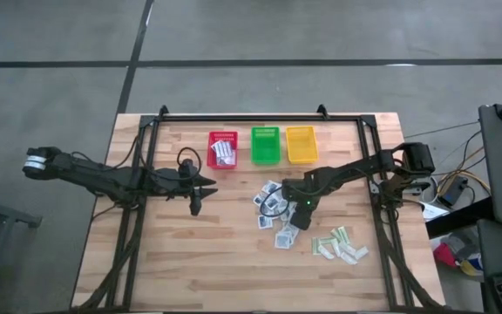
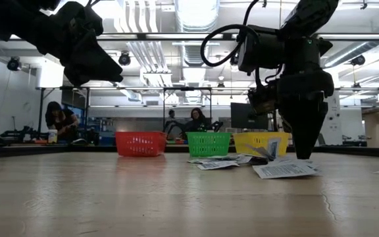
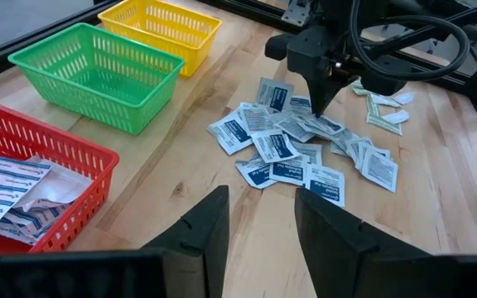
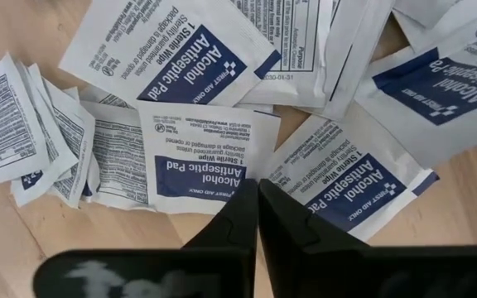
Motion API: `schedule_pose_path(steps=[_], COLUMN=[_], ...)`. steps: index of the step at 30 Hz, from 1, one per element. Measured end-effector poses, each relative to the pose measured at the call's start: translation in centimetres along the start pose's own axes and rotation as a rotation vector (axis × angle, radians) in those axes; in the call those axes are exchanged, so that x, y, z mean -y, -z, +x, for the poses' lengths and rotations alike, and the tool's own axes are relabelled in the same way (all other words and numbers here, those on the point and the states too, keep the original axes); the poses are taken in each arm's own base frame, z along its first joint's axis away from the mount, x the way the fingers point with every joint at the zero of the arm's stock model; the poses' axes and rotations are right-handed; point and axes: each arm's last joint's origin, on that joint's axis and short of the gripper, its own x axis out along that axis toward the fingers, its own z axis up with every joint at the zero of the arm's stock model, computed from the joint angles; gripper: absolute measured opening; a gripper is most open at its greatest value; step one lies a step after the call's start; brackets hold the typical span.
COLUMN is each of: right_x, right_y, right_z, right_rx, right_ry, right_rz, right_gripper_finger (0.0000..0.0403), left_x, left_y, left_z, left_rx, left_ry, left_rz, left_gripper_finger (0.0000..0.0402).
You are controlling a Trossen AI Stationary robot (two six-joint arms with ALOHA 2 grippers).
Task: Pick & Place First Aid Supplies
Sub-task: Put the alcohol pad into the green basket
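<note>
Now right gripper (image 4: 257, 192) clenched, tips down in packet pile (image 1: 277, 214) below green basket (image 1: 265, 145); nothing visibly pinched. Risk: thin overlapping packets slip free, or two lift together. Left gripper (image 3: 259, 219) released, hovering below red basket (image 3: 31, 178).

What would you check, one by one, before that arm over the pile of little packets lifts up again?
1. Right gripper shut, down in the packet pile: ok.
2. Packet actually pinched between its fingers: cannot tell; the tips meet at the edge of an alcohol pad packet.
3. Only one packet caught: cannot tell.
4. Red basket already holds packets, green basket and yellow basket bare: ok.
5. Left gripper open, waiting near the red basket, apart from the pile: ok.
</note>
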Motion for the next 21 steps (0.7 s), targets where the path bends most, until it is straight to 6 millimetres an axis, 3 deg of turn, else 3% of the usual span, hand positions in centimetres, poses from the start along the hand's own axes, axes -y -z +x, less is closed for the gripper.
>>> schedule_pose_path(steps=[8,21], right_x=[0.1,0.3], right_y=[0.3,1.7], right_z=[-1.1,-9.1], right_rx=[0.009,0.26], right_ry=[-0.003,-0.141], right_rz=[0.005,0.049], right_gripper_finger=[0.0008,0.0008], left_x=[0.0,0.0], left_y=[0.0,0.0], left_z=[0.0,0.0], left_rx=[0.0,0.0], left_ry=[0.0,0.0], left_rz=[0.0,0.007], left_gripper_finger=[0.0133,0.0133])
